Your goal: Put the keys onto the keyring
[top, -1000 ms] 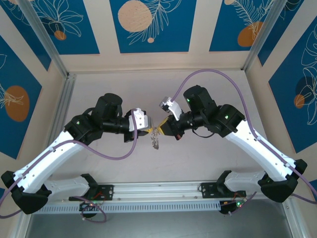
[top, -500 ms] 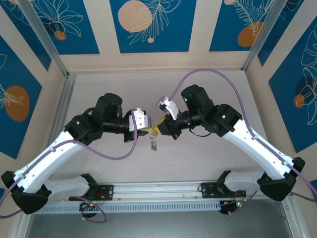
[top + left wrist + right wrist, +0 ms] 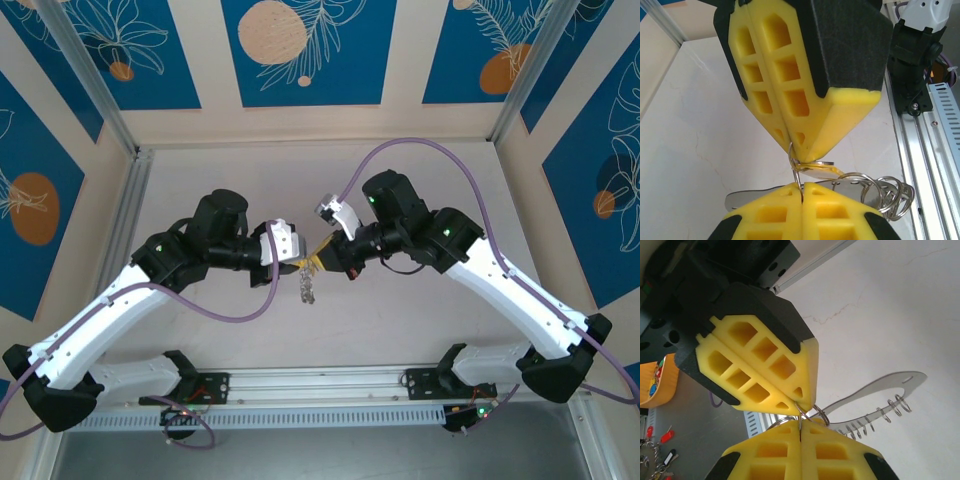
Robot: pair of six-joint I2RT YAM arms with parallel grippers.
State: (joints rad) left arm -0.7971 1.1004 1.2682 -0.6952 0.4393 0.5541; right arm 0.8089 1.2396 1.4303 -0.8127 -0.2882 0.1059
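Both grippers meet in mid-air over the middle of the table. My left gripper is shut on a small thin wire ring. My right gripper is shut on the same wire ring, tip to tip with the left fingers. A tiny yellow-orange key hangs at that ring, just under the right fingers. Below dangles the keyring, a curved grey metal band fringed with several small silvery loops.
The white table lies below the hanging bunch. An aluminium rail runs along the near edge, by the arm bases. An orange dish and more loose keys lie off the table's edge.
My right gripper has moved very slightly left, and its fingertips touch the left gripper's. The hanging bunch has shifted slightly left. The left arm has held still.
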